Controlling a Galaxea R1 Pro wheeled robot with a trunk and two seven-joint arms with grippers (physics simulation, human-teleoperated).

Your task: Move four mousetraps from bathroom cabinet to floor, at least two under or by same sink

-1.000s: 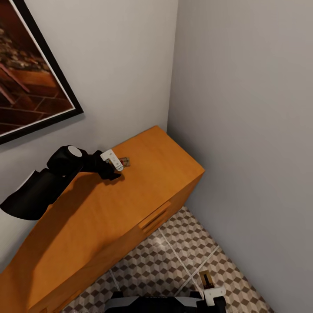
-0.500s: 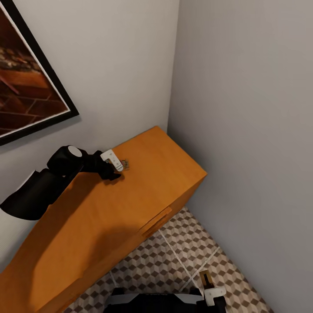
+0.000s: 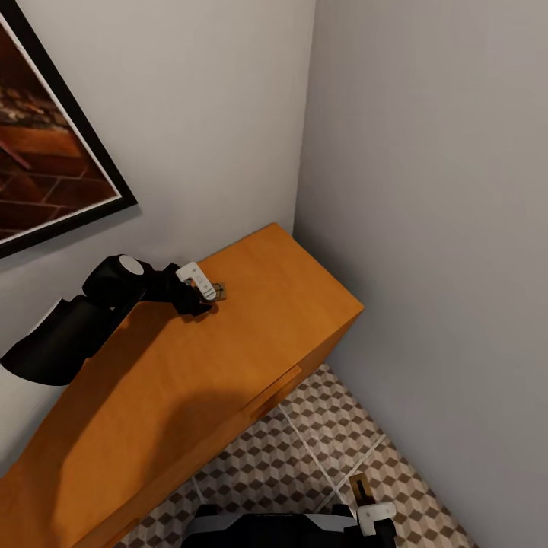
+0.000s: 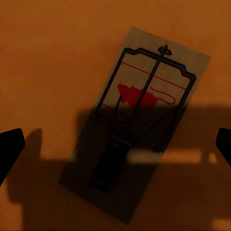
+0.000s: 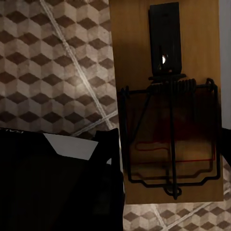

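Mousetraps: two. One (image 4: 144, 130) lies flat on the cabinet (image 3: 251, 335) top between the spread fingers of the left gripper (image 3: 207, 292), long axis diagonal to them. The other (image 5: 168, 106) is clamped in the right gripper (image 3: 364, 498) above the bathroom floor (image 5: 48, 62); wrist views show wire and red print.

1. My head view is evenly lit and sharp; the left arm (image 3: 68, 331) shadows the cabinet (image 3: 228, 358).
2. Both wrist views are dim; a shadow band crosses the mousetrap (image 4: 137, 120).
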